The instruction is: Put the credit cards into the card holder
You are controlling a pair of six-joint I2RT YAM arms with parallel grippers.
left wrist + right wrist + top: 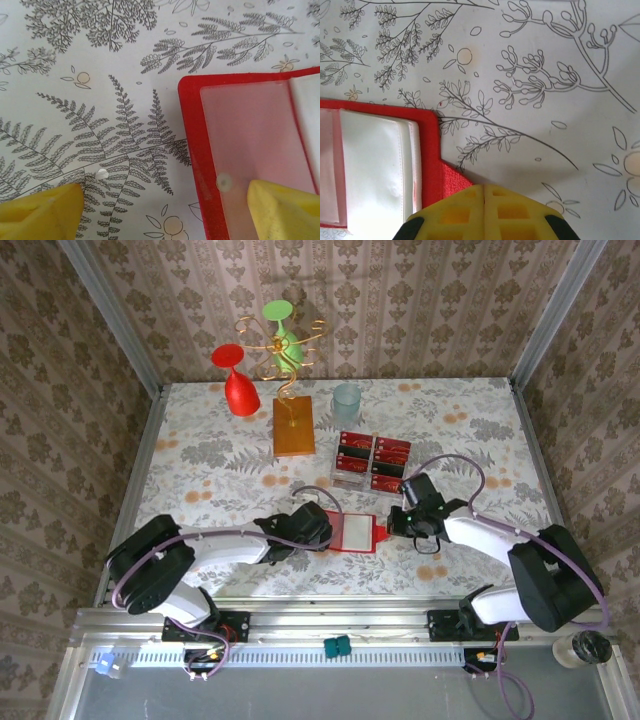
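The card holder (350,532) lies open on the patterned table, red with a pale clear pocket (250,140) facing up. My left gripper (318,530) is open and straddles its left edge (192,150): one yellow finger (42,210) is over the table, the other (285,210) over the pocket. My right gripper (485,197) is shut at the holder's right side, with its tips over the textured red tab (451,181). Whether the tab is pinched I cannot tell. The credit cards (372,460), some red and some black, lie in rows farther back.
The cards rest in a clear tray (349,482) behind the holder. An orange wooden block (293,427) with a gold wire stand, a red goblet (238,388), a green goblet (284,328) and a clear cup (346,398) stand at the back.
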